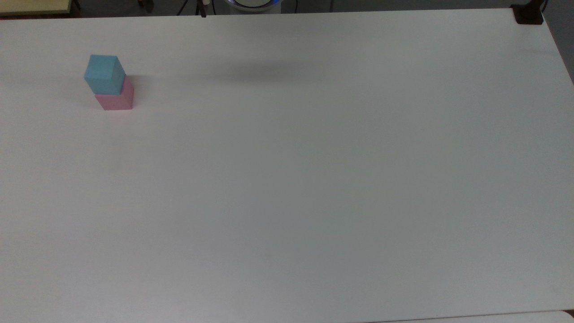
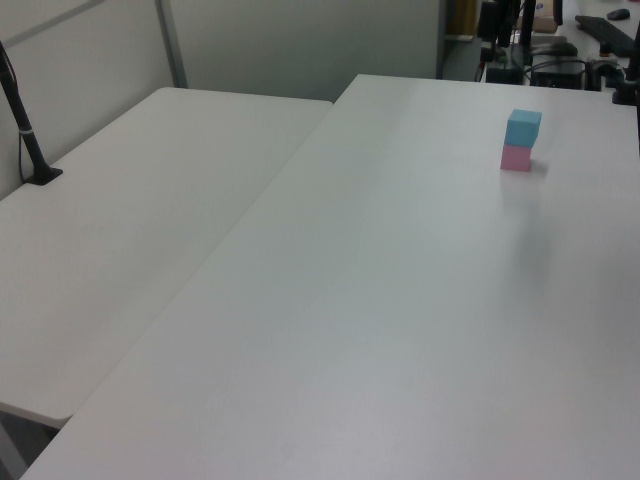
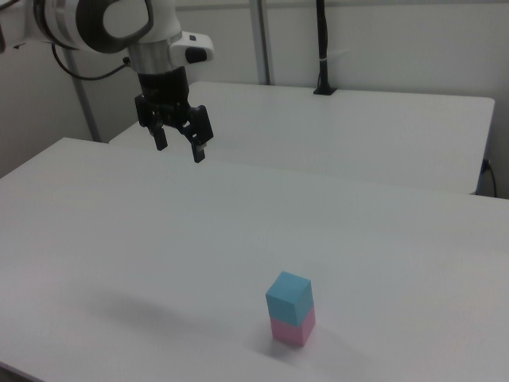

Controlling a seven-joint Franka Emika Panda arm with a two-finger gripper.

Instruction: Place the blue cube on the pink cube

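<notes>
White table (image 1: 314,179) wide, matte, bare; second table (image 3: 358,127) behind, grey partition walls; gripper (image 3: 176,142) at 10 o'clock in right view, high above table, jaws spread, empty; blue cube (image 3: 288,298) sits atop pink cube (image 3: 293,329), slightly twisted; both look light, rigid, grip opposite flat sides; task looks done

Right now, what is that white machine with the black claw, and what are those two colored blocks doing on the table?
That is a robot arm. The black claw is its tool, two fingers for picking things up. In the right view it hangs in the air above the white table, open and holding nothing. The three pictures show one scene from different cameras: one from above, two from the sides. On the table sits a blue cube stacked on a pink cube, near the top view's left. The blue one sits slightly turned.
</notes>
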